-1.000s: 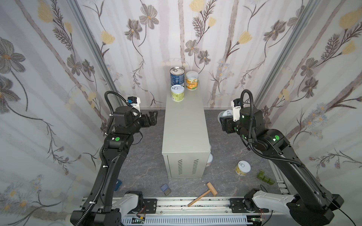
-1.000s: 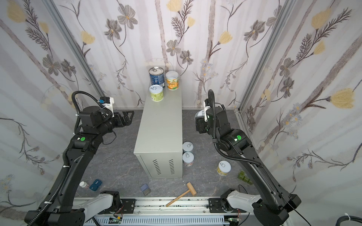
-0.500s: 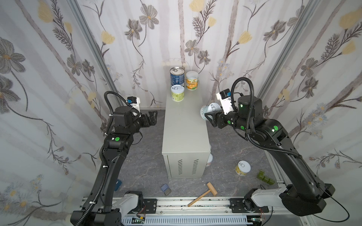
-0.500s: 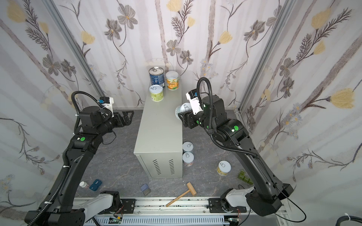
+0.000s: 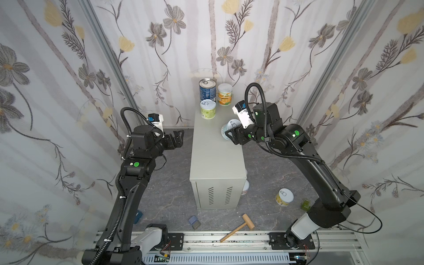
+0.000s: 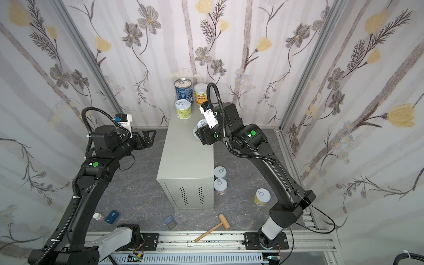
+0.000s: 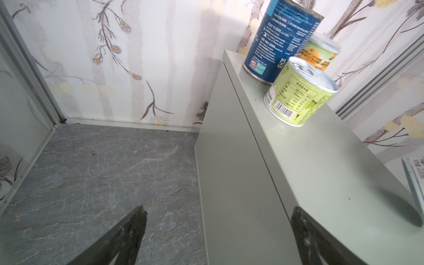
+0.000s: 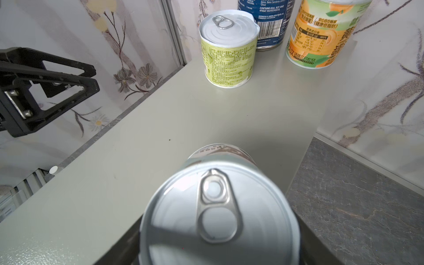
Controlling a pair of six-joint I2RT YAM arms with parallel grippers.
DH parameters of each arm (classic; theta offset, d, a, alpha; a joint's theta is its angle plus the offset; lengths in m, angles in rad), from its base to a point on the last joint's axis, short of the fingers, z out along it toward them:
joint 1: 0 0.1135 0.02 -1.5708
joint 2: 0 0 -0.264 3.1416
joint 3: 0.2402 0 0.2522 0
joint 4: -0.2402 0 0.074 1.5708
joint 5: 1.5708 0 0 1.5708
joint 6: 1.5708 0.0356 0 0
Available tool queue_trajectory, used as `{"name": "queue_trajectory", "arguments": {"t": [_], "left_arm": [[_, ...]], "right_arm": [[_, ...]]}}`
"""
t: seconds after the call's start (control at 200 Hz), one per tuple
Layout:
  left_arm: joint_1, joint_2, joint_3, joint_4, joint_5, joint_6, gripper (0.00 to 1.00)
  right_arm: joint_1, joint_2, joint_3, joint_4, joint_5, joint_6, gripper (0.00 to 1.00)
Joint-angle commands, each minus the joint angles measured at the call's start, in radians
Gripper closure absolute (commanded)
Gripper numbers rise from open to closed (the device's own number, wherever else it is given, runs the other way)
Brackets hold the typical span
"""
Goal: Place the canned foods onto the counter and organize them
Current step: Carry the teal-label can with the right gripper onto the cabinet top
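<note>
Seven cans by my count: three on the counter point(image 5: 213, 149), one in your grip, three on the floor.

Your right gripper point(image 5: 230, 135) is clamped on one pale can point(image 5: 232, 125), tilted over the counter's right edge; can't tell if it touches the top. Ahead of the fingertips stand one green can point(image 5: 208, 109) (nearest), one tall blue can point(image 5: 207, 88) and one orange can point(image 5: 225, 97). Below and behind that gripper: two floor cans point(image 6: 220, 172) beside the counter, one yellow can point(image 6: 262, 196) farther out. Your left gripper point(image 5: 177, 137) hovers at the counter's other side, jaws wide, empty.
</note>
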Motion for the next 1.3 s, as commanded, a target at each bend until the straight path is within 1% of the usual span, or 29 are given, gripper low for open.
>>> {"name": "queue_trajectory", "arguments": {"t": [0.0, 0.035, 0.105, 0.145, 0.185, 0.285, 0.47, 0.59, 0.814, 0.964, 1.014, 1.069, 1.219, 1.294], "left_arm": [[0.002, -0.004, -0.003, 0.030, 0.000, 0.003, 0.00], [0.002, -0.004, -0.003, 0.030, 0.001, 0.003, 0.00], [0.002, -0.004, -0.003, 0.032, 0.002, 0.003, 0.00], [0.002, -0.004, -0.002, 0.031, 0.001, 0.003, 0.00], [0.002, -0.005, -0.003, 0.031, 0.003, 0.002, 0.00], [0.002, -0.007, -0.003, 0.030, 0.003, 0.004, 0.00], [0.002, -0.007, -0.003, 0.028, 0.001, 0.006, 0.00], [0.002, -0.006, -0.003, 0.030, 0.007, 0.003, 0.00], [0.002, -0.005, -0.005, 0.032, 0.015, 0.002, 0.00], [0.002, -0.010, -0.003, 0.032, 0.041, 0.014, 0.00], [0.003, -0.013, 0.005, 0.026, 0.067, 0.031, 0.00], [0.002, -0.020, 0.016, 0.015, 0.124, 0.054, 0.00], [0.000, -0.027, 0.059, -0.052, 0.386, 0.136, 0.00], [-0.003, -0.029, 0.076, -0.094, 0.480, 0.173, 0.00]], "right_arm": [[0.006, 0.019, 0.020, 0.010, 0.035, -0.021, 0.32], [0.008, 0.020, 0.023, 0.012, 0.039, -0.019, 0.28], [0.008, 0.022, 0.026, 0.019, 0.048, -0.016, 0.17], [0.008, 0.024, 0.027, 0.023, 0.049, -0.016, 0.13], [0.008, 0.027, 0.028, 0.031, 0.047, -0.016, 0.09], [0.008, 0.036, 0.032, 0.038, 0.049, -0.017, 0.04], [0.010, 0.032, 0.030, 0.043, 0.056, -0.002, 0.04], [0.009, 0.007, -0.009, 0.051, 0.063, 0.001, 0.04], [0.014, -0.092, -0.219, 0.191, 0.091, 0.031, 0.07], [0.014, -0.126, -0.296, 0.266, 0.108, 0.044, 0.12], [0.014, -0.129, -0.311, 0.288, 0.109, 0.043, 0.13], [0.014, -0.130, -0.322, 0.310, 0.110, 0.044, 0.14], [0.013, -0.110, -0.325, 0.361, 0.116, 0.047, 0.17], [0.007, -0.089, -0.310, 0.380, 0.116, 0.046, 0.19]]}}
